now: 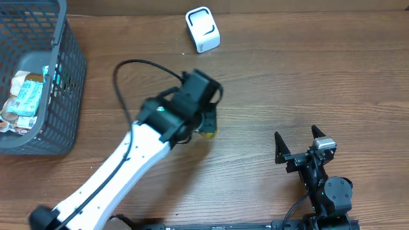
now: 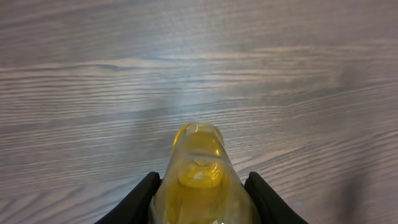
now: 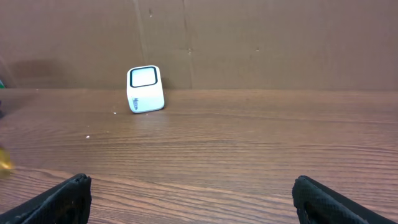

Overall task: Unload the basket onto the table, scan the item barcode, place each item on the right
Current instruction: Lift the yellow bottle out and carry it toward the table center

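Note:
My left gripper is shut on a yellow item in clear wrapping, its black fingers pressing both sides. From above, only a yellow edge of the item shows under the left gripper, near the table's middle. No barcode shows on it. The white scanner cube stands at the back of the table, well beyond the item; it also shows as the scanner with its dark window facing the right wrist camera. My right gripper rests open at the front right, nothing between its fingers.
A grey mesh basket holding several packaged goods stands at the left edge. A black cable loops off the left arm. A brown cardboard wall backs the table behind the scanner.

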Robot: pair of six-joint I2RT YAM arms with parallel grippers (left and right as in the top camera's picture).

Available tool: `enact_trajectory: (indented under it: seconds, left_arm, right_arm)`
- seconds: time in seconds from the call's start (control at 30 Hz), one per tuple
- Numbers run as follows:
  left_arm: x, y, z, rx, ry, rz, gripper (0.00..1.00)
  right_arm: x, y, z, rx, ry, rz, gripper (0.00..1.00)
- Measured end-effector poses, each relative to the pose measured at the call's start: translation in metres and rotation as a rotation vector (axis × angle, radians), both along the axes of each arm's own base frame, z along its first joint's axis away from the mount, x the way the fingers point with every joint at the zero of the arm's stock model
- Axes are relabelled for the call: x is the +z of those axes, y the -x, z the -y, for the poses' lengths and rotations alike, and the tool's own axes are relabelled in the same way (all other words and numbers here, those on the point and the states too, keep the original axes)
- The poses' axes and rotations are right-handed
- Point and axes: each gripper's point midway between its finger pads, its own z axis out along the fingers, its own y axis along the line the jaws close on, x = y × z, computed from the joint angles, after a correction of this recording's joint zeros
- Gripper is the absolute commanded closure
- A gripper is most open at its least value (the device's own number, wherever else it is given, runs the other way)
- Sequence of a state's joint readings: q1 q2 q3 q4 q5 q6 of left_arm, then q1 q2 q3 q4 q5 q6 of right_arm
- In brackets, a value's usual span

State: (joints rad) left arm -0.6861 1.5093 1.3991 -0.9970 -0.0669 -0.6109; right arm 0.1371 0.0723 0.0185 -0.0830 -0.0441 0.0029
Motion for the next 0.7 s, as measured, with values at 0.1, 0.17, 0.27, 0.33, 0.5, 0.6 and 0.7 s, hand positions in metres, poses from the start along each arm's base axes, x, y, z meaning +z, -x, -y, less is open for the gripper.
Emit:
enact_trajectory:
  seconds: [0.1,0.17,0.27,0.33,0.5,0.6,0.7]
  left_arm:
    - [-0.019,-0.001,0.016,-0.015,-0.024,-0.022,0.96]
    - [-0.028,-0.003,0.023,-0.019,-0.032,-0.031,0.96]
    - [-0.038,-0.006,0.032,-0.008,-0.03,-0.037,0.96]
    - [-0.04,-0.008,0.034,0.01,-0.022,-0.037,0.96]
    - [-0.043,-0.012,0.037,0.036,-0.012,-0.038,0.96]
    - [-0.048,-0.012,0.037,0.042,-0.021,-0.047,0.96]
    - [-0.053,-0.011,0.039,0.045,-0.028,-0.058,0.96]
  right_arm:
    - [0.0,0.0,0.0,0.0,0.0,0.0,0.0]
    - [0.0,0.0,0.0,0.0,0.0,0.0,0.0]
    - [0.0,0.0,0.0,0.0,0.0,-0.001,0.0]
    - [0.0,0.0,0.0,0.0,0.0,-0.001,0.0]
    - [0.0,0.0,0.0,0.0,0.0,-0.001,0.0]
    - [0.0,0.0,0.0,0.0,0.001,-0.001,0.0]
    - [0.0,0.0,0.0,0.0,0.0,-0.001,0.0]
